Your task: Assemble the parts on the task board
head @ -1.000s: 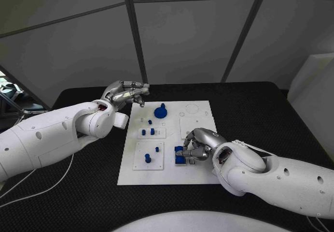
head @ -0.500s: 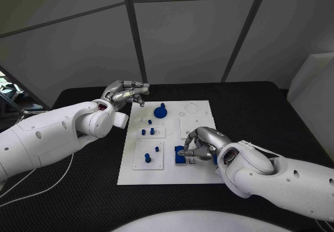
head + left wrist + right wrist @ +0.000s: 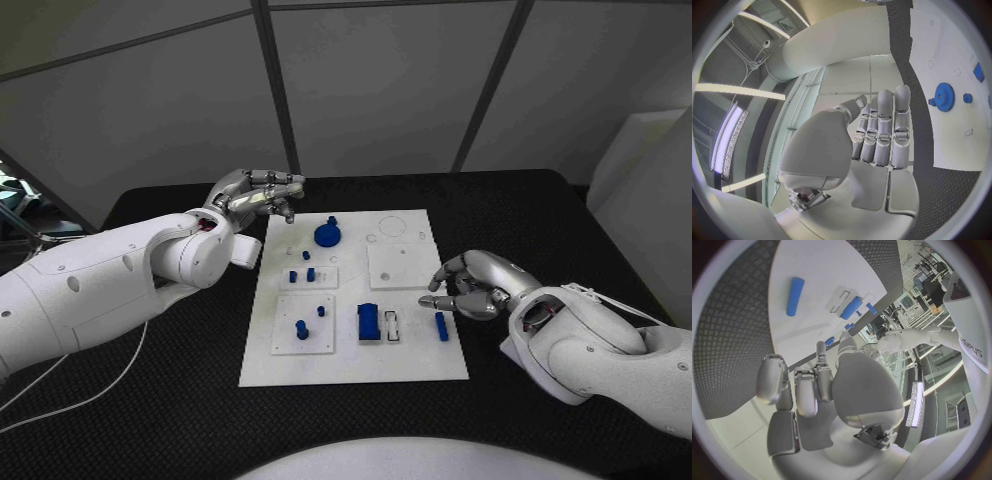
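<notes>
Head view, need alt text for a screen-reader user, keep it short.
A white task board lies mid-table on a black table, carrying small blue parts including a round gear. The right hand hovers at the board's right edge beside a loose blue peg, holding nothing; the left hand is raised, fingers curled, off the far left corner.

The right hand (image 3: 472, 288) has pulled back off the task board (image 3: 353, 365), leaving a blue bar (image 3: 441, 326) lying there.

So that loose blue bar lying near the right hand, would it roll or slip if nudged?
The bar lies flat on the smooth white board, so it would probably slide easily. Its ends look rounded in the right wrist view, so it might roll sideways. It looks rigid and light.
</notes>
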